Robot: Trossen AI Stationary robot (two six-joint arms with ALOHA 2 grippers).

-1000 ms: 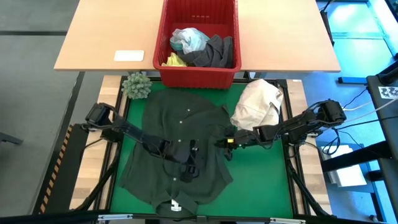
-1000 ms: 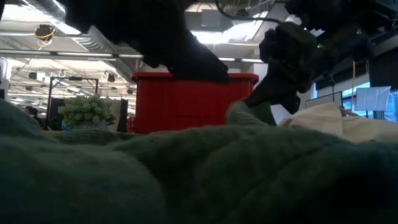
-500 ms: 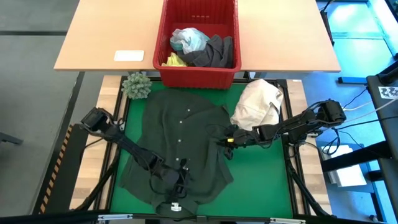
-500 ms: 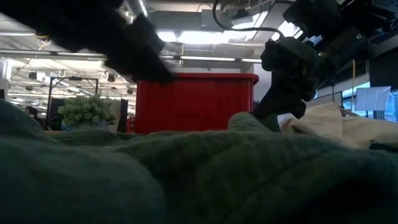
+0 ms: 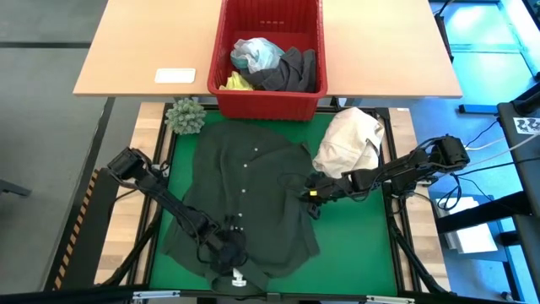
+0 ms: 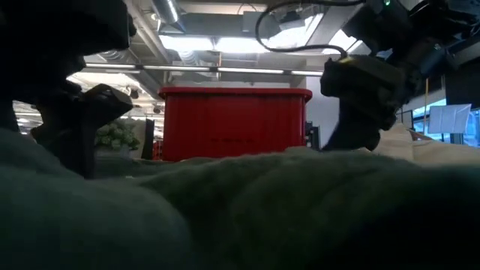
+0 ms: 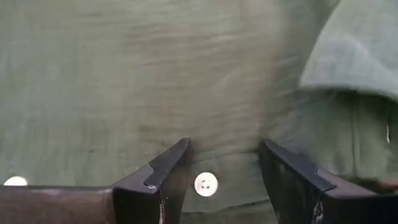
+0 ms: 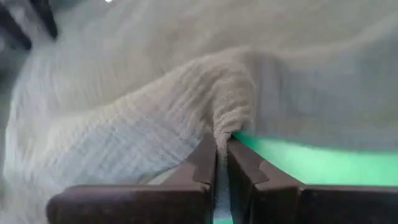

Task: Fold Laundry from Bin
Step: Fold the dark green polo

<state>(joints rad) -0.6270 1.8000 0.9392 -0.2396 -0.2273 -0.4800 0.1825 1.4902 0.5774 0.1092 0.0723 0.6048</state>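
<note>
Lying spread on the green mat before the red bin, the dark green shirt looks limp and light, best pinched at edges: right gripper nips its side hem, left gripper hovers spread near the collar.

Four cameras covered one folding table, from overhead, at table level and from each wrist.

The high view looked straight down on the whole green mat and the red bin; the low view faced level across the dark green shirt toward that bin. Each wrist camera sat very close over the shirt, the right one catching its edge against the mat.
</note>
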